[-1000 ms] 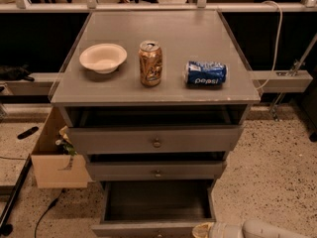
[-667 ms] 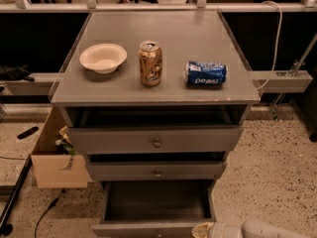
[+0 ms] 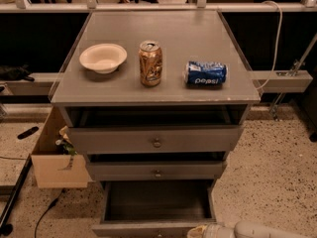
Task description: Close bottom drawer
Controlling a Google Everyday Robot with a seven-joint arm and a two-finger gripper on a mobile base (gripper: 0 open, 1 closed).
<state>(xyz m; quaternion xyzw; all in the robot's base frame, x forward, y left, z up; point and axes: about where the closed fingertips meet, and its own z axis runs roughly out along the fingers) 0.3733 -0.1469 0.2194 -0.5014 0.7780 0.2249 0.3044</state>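
At bottom edge, right of centre: gripper (image 3: pixel 197 230), with white arm (image 3: pixel 272 230) stretched in almost level from the right. Sits just at front rim of bottom drawer (image 3: pixel 157 205). Open or closed, cannot tell. Drawer stands pulled well out of cabinet (image 3: pixel 198 33).

- A shallow cream round bowl (image 3: pixel 103 57) is set at the left of the flat grey cabinet top (image 3: pixel 148 24).
- An upright gold metal drinks can (image 3: pixel 150 63) is placed near the middle.
- A blue Pepsi can (image 3: pixel 206 74) is laid on its side, right of it.
- An open brown cardboard box (image 3: pixel 54 167) is seen on the speckled floor (image 3: pixel 267 167), left of the cabinet.
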